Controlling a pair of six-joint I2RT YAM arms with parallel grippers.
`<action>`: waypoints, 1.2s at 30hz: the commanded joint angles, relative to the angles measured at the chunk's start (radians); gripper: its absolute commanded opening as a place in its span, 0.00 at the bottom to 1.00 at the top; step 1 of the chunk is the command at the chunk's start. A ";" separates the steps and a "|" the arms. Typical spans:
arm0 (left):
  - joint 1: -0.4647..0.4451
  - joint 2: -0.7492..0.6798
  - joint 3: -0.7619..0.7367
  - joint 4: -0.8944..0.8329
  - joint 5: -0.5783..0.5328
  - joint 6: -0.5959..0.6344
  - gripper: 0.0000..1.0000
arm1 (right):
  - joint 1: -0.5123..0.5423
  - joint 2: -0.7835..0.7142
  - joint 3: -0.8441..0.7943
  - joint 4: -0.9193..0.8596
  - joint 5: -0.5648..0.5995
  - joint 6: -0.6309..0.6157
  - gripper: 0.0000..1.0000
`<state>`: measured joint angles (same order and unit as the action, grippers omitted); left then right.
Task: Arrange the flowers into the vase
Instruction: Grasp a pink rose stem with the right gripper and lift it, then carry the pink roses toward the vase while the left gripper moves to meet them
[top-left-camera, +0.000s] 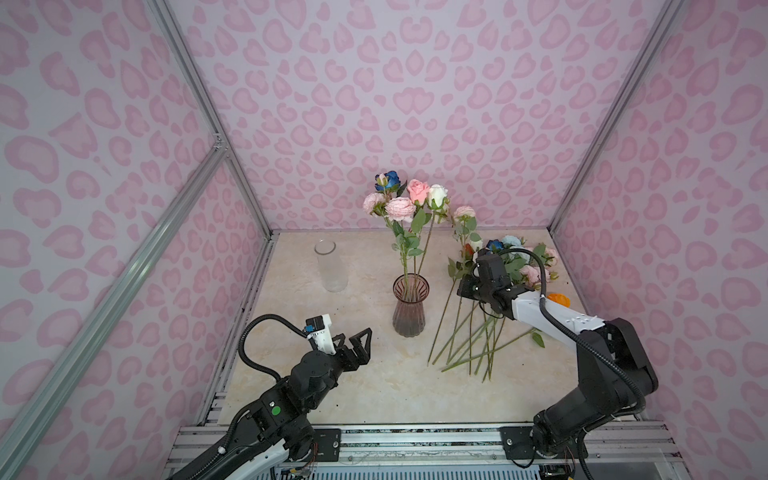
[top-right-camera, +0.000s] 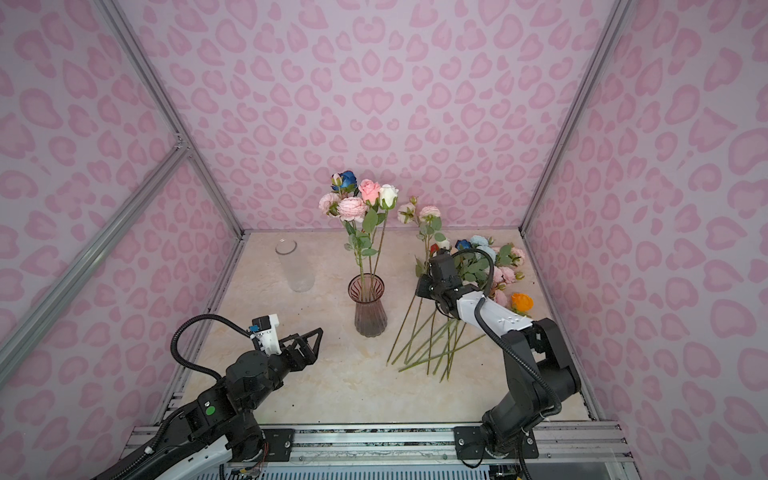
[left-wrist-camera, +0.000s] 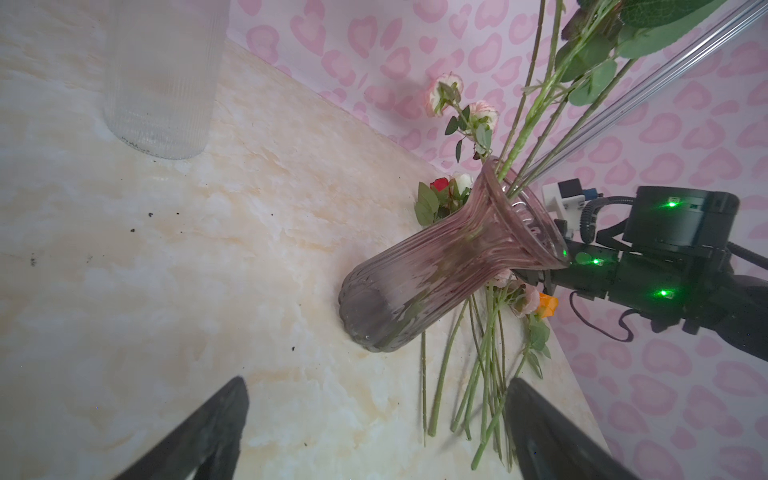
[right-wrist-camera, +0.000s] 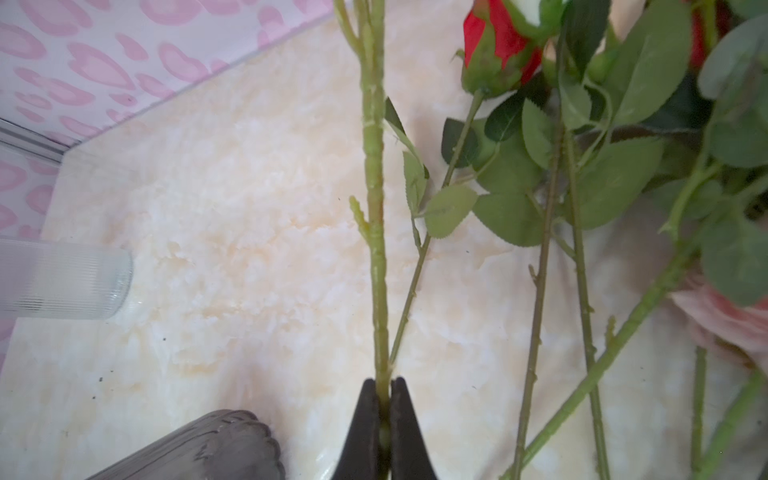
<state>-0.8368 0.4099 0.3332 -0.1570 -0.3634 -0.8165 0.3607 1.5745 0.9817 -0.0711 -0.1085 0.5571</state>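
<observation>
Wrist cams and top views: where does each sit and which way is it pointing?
Top views: high at the near edge, looking down toward the back wall; left arm, right arm, open left gripper.
Left wrist: low above the table, facing the pink vase; its own fingers show, and the right arm.
Right wrist: looking along the green stem that the right gripper clamps; its fingertips show.
Shared: both wrist views catch the clear vase.

On the table (top-left-camera: 374, 386), the vase (top-left-camera: 409, 309) holding upright flowers (top-left-camera: 417, 190) stands centrally, a second vase (top-left-camera: 331, 270) behind and to its left, loose flowers (top-left-camera: 530, 273) lying to its right.
</observation>
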 joint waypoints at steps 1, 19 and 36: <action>0.002 0.012 0.018 0.042 -0.003 0.007 0.97 | 0.001 -0.051 -0.013 0.038 -0.011 -0.006 0.00; 0.002 0.147 0.164 0.119 0.173 0.189 1.00 | 0.052 -0.700 -0.371 0.229 0.104 -0.074 0.00; -0.001 0.477 0.578 0.226 0.575 0.537 0.84 | 0.309 -1.003 -0.465 0.305 0.081 -0.230 0.00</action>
<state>-0.8379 0.8391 0.8471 -0.0021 0.1154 -0.3649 0.6128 0.5674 0.5076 0.1898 -0.0479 0.3874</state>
